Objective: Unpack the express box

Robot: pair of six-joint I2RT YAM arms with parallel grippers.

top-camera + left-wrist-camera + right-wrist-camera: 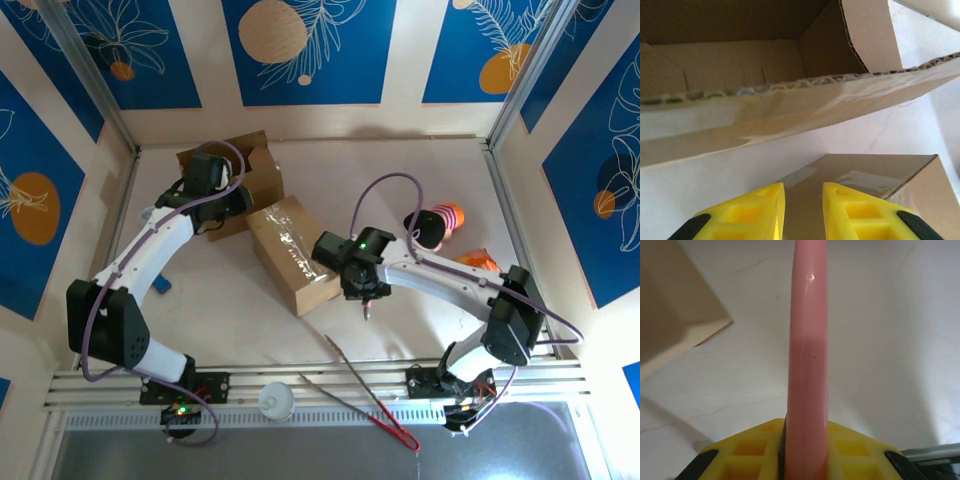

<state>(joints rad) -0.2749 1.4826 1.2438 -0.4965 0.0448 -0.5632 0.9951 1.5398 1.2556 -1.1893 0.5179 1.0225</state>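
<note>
The left arm [150,245] stretches toward 1 o'clock, the left claw [804,194] slightly apart on nothing, just below the open box [262,170]. The right arm [450,280] bends inward, with the right claw [806,427] clamped on a pink stick [809,340]. The taped box [290,255] sits at its 9 o'clock and tongs [370,393] at 6

Metal tongs [385,416] with a red handle lie at the table's near edge, right of a white cup [277,402]. A pink-and-orange striped object [445,220] lies at the right, with an orange packet [478,260] just nearer. A small blue item [162,286] sits left.

Tip of pink stick [808,350] off-frame
</note>
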